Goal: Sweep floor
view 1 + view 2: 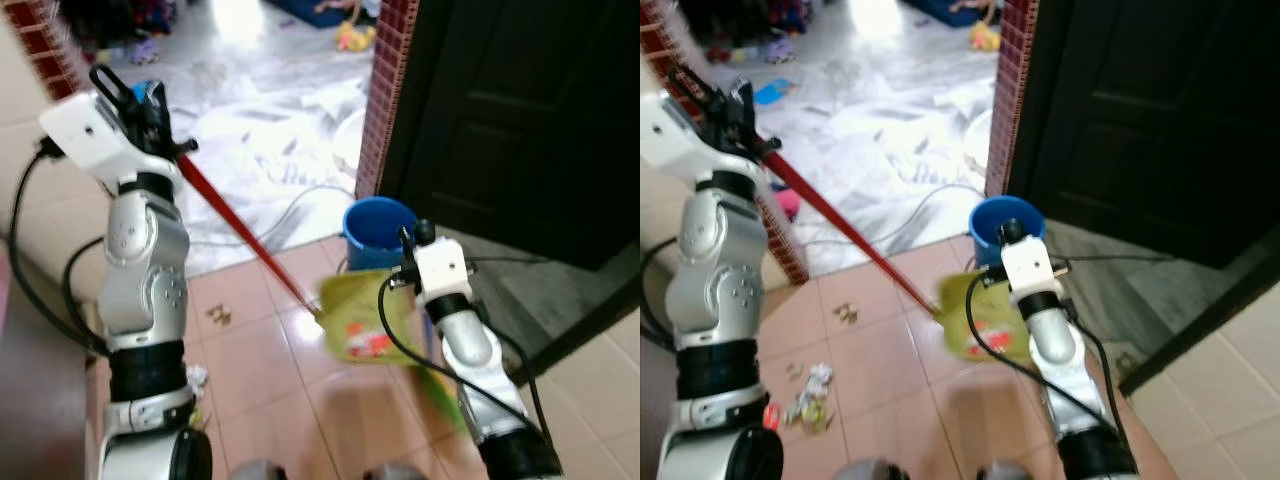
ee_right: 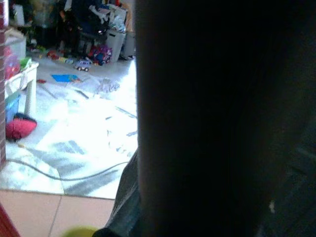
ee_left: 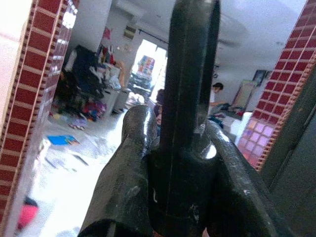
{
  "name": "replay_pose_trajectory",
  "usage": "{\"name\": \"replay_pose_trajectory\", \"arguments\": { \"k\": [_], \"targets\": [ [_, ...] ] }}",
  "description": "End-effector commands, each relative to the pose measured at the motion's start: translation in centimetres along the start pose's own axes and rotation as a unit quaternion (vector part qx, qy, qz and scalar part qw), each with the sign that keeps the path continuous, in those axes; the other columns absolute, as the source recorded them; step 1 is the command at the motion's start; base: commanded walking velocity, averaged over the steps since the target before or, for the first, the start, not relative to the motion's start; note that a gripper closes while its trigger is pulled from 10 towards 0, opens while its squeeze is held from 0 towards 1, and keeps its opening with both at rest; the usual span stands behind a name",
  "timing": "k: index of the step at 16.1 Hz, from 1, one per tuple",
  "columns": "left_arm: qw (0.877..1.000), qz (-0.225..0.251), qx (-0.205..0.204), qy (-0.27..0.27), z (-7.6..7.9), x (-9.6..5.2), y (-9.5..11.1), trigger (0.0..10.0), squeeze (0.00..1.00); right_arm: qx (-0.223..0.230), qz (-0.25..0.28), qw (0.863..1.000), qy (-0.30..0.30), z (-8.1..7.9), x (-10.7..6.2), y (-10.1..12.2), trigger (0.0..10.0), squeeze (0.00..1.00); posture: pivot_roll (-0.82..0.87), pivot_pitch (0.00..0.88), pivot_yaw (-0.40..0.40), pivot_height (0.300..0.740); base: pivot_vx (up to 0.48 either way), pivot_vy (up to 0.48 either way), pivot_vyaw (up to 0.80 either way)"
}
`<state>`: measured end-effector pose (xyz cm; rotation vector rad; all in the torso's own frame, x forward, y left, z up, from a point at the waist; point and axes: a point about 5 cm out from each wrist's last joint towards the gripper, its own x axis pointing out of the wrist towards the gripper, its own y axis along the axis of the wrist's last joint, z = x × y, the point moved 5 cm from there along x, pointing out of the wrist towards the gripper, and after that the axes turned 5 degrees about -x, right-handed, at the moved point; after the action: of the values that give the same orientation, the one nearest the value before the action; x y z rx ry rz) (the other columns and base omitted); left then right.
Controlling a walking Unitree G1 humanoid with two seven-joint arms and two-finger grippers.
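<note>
Scraps of litter (image 1: 810,395) are seen unswept on the pink tiled floor (image 1: 880,350), so most sweeping is judged left. A red-handled dustpan (image 1: 245,235) is clasped by the left hand (image 1: 130,95); the right hand (image 1: 1005,235), its state untellable, is near the green dustpan (image 1: 365,320). Beyond a blue bucket (image 1: 378,232), a cluttered marble-floored room is visible.
</note>
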<state>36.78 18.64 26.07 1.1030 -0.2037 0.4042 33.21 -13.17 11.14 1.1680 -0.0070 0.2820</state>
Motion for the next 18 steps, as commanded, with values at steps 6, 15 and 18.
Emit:
{"name": "replay_pose_trajectory", "arguments": {
  "k": [6,15,18],
  "targets": [
    [0.999,0.046,-0.013,0.007,0.9,0.8,2.7,10.0,0.0,-0.019,0.016,1.0,0.0,0.2,0.4,0.6,10.0,0.0,-0.06,0.0,0.055,0.74,0.48,0.0,0.0],
    [0.999,0.045,-0.007,0.012,1.2,0.9,2.6,10.0,0.0,-0.016,0.021,1.0,0.002,-0.2,0.7,0.8,10.0,0.0,-0.06,0.0,0.06,0.74,0.48,0.0,0.0],
    [0.999,0.041,-0.004,0.011,1.3,0.9,2.4,10.0,0.0,-0.016,0.022,1.0,0.003,-0.3,0.7,0.8,10.0,0.0,-0.06,0.0,0.062,0.74,0.471,0.0,0.0]
  ]
}}
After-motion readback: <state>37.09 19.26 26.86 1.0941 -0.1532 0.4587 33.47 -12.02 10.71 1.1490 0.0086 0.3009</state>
